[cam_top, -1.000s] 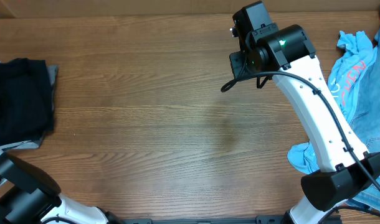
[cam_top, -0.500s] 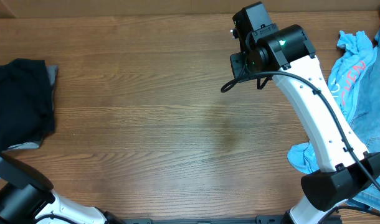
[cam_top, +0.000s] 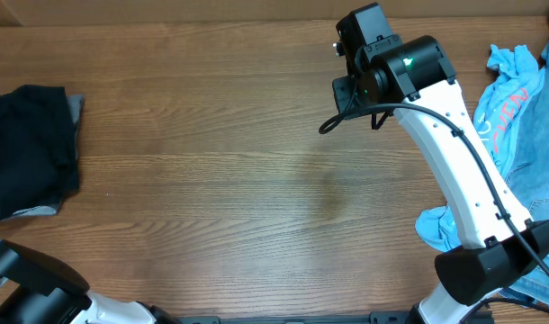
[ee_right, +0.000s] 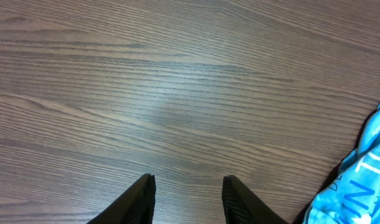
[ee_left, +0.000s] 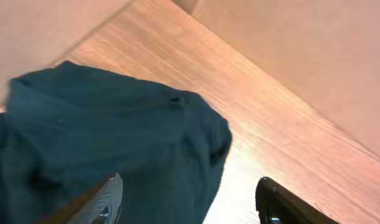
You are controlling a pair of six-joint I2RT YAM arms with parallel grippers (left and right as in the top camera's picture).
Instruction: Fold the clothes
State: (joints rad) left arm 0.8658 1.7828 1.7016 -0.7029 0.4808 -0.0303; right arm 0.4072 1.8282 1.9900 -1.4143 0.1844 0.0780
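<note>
Black T-shirt [ee_left: 115, 124] beneath left gripper [ee_left: 189, 186], jaws apart

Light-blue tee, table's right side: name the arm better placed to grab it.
Probably right: the right gripper hangs open beside the light-blue tee; the left gripper is over the black pile far left.

The right arm [cam_top: 454, 162] has a long, smooth white link with black housings at both ends. At the wrist end is a rounded black joint [cam_top: 417, 65] carrying a small green light [cam_top: 407, 61], and near the base is a broad black collar [cam_top: 490, 265]. A boxy black camera block [cam_top: 364, 29] sits beyond the wrist joint. A thin black cable [cam_top: 355, 112] loops out by the wrist and runs along the white link. The left arm [cam_top: 31, 288] shows a bulky black joint beside a white shell. The right fingers [ee_right: 137, 199] are matte black and tapered. The left fingers [ee_left: 96, 202] look dark, glossy and round-tipped.
</note>
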